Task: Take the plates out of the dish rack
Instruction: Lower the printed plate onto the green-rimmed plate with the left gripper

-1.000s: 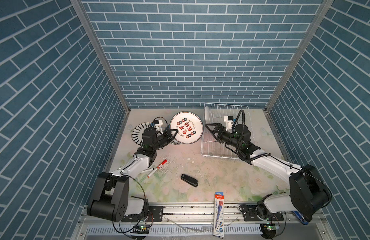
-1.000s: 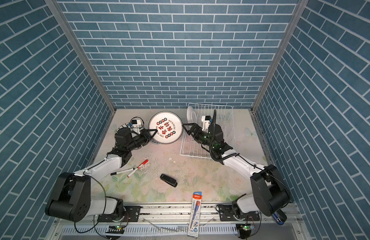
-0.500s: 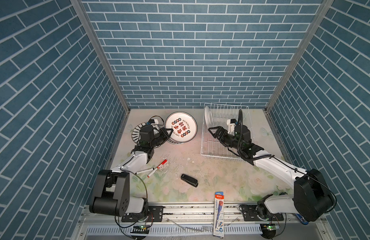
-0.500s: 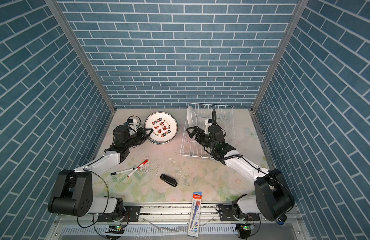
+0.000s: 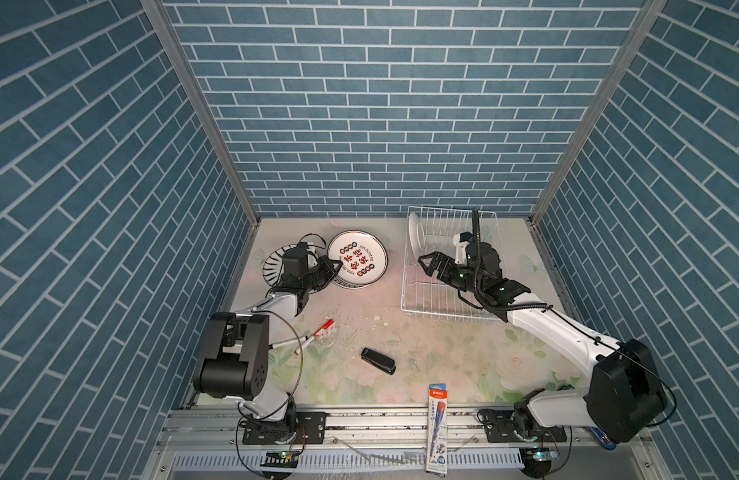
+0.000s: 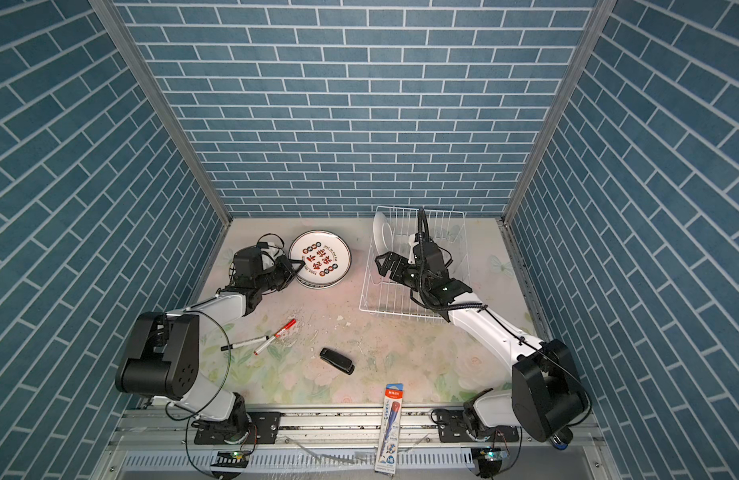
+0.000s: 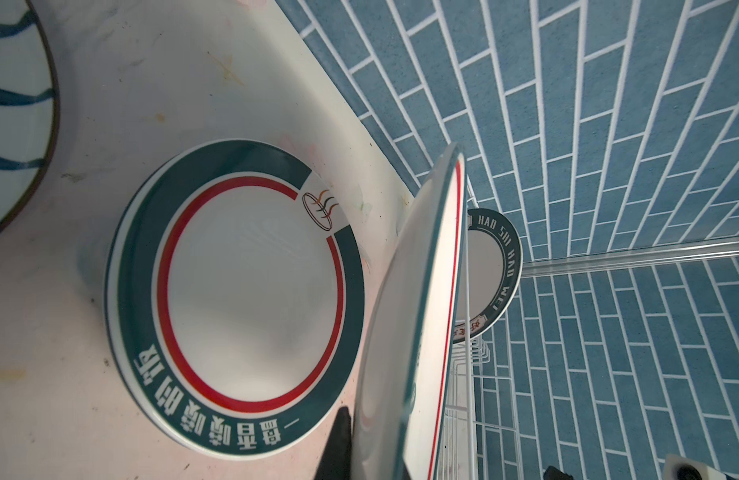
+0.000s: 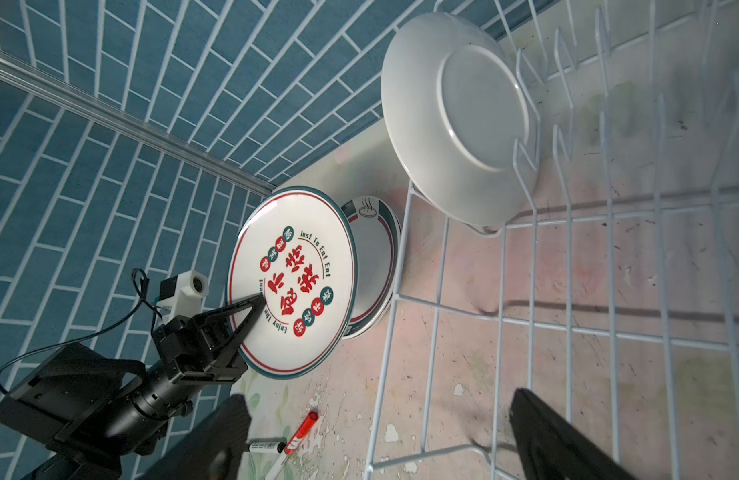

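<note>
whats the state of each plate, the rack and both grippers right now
green-rimmed plate: flat on the table, face up
striped plate: flat on the table, face up
lettered plate: gripped at its rim, tilted above the green-rimmed plate
dish rack: holds one plate
white-backed plate: upright in a rack slot
left gripper: shut on the lettered plate
right gripper: open, empty, over the rack

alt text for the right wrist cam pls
The left hand grips a red-lettered plate, tilted above a green-rimmed plate lying on the table. One white-backed plate stands in the dish rack; the right hand is open, empty.
</note>
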Robot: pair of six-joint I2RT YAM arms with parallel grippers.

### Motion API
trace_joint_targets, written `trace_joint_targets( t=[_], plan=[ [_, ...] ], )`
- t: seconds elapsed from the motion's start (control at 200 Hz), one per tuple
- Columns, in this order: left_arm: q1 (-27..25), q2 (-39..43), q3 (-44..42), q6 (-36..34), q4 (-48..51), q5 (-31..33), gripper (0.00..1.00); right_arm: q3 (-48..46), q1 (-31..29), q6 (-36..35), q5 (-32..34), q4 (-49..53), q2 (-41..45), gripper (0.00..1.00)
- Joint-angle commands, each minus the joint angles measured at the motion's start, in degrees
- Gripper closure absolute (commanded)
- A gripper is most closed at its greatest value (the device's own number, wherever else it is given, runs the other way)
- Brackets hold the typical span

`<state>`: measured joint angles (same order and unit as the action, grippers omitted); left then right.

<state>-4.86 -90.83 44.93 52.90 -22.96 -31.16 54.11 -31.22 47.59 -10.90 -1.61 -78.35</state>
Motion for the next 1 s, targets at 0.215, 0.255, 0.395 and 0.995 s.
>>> trace_joint_targets(
  t=[0.215, 0.255, 0.395, 0.995],
  plan=[
    [0.91, -4.64, 4.04, -0.72, -3.41, -1.97, 1.0, 3.68, 0.21, -5.1, -0.27, 1.08, -3.25, 0.01],
    [0.91, -5.38, 4.54, -0.76, -3.53, -2.14, 1.0, 3.93, 0.11, -5.38, -0.67, 1.35, -3.52, 0.01],
    [1.48, -8.06, 5.99, -0.63, -3.93, -2.64, 1.0, 4.68, 0.14, -5.93, -2.64, 1.86, -4.43, 0.01],
    [3.11, -13.9, 8.32, -1.59, -3.86, -3.38, 1.0, 6.83, 0.12, -6.64, -5.89, 1.61, -7.17, 0.01]
  ],
)
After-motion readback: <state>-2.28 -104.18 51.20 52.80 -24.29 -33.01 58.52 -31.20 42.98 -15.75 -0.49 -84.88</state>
